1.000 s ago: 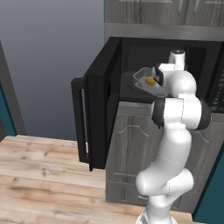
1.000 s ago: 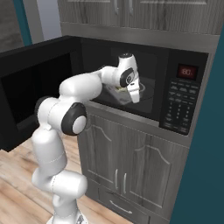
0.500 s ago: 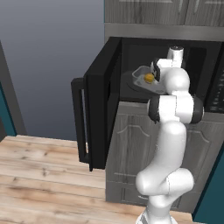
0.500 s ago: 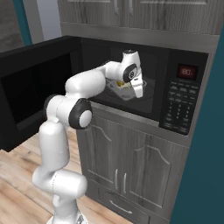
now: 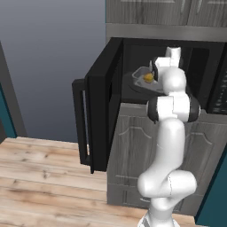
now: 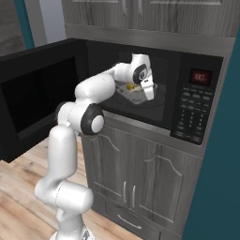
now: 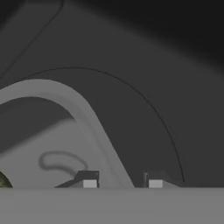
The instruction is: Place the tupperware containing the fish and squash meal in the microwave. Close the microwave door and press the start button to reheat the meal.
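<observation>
The black microwave [image 6: 190, 115] stands open, with its door [image 5: 104, 111] swung out to the left. My gripper [image 6: 149, 92] reaches into the dark cavity and is shut on the tupperware's [image 6: 127, 90] rim. The clear-grey tupperware [image 5: 140, 76] sits low over the round turntable, and the yellow fish and squash meal [image 5: 148, 77] shows inside it. In the hand view the tupperware's flared rim [image 7: 65, 94] curves down between my two fingertips, which puts the gripper [image 7: 122, 182] right at its edge. The turntable's circle [image 7: 162, 127] lies beyond.
The grey keypad with its red display [image 6: 201, 76] is on the microwave's right side. Grey wood-grain cabinet doors [image 6: 136, 178] stand below and more run above. The door's long bar handle [image 5: 80, 124] juts out over the wooden floor [image 5: 40, 177]. A teal wall [image 6: 220, 154] is at right.
My elbow has swung in toward the microwave and the hand has pushed a little deeper into the cavity. The tupperware has gone with it. The grip has not changed.
</observation>
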